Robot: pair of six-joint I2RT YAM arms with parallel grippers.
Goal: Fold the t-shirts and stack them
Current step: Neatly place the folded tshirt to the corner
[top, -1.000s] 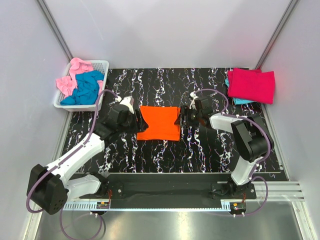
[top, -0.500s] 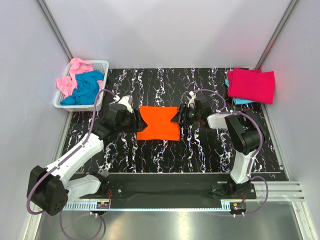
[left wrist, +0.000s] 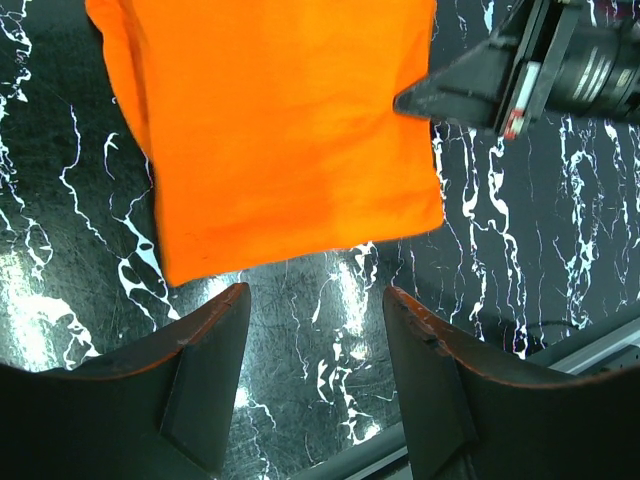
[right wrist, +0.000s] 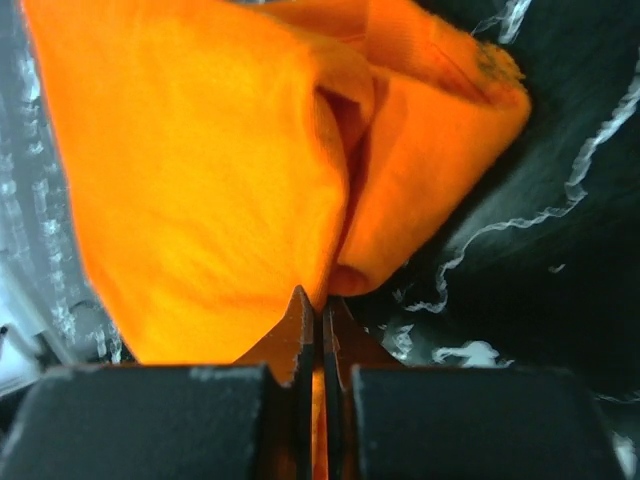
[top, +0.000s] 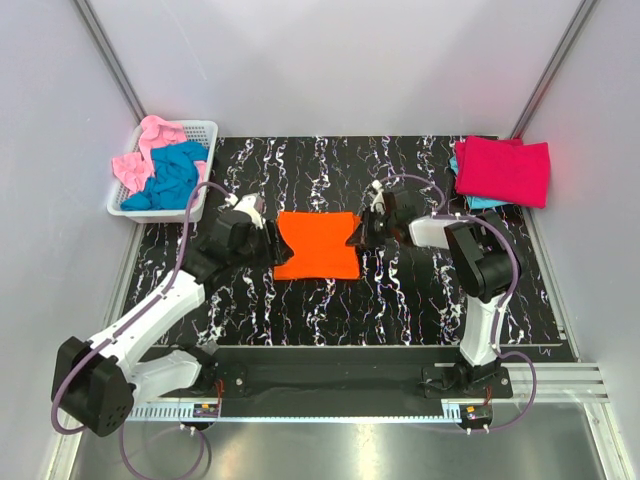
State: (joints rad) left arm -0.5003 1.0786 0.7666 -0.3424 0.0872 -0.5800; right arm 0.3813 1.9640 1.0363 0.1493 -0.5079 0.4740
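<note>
An orange t-shirt (top: 318,245) (left wrist: 280,130) (right wrist: 200,170) lies folded flat in the middle of the black marbled table. My right gripper (top: 355,236) (right wrist: 322,300) is shut on its right edge, with orange cloth pinched between the jaws; it also shows in the left wrist view as a dark gripper (left wrist: 480,85). My left gripper (top: 272,243) (left wrist: 315,300) hovers open at the shirt's left edge with only bare table between its fingers. A crimson-pink t-shirt (top: 503,170) lies folded on a teal blue one (top: 480,203) at the back right.
A white lattice basket (top: 200,128) at the back left holds a crumpled teal blue t-shirt (top: 172,175) and a light pink one (top: 145,150). Grey walls close in the table on three sides.
My right gripper has closed on the orange shirt's right edge, and its wrist has swung slightly toward the back. The left arm has barely moved.
</note>
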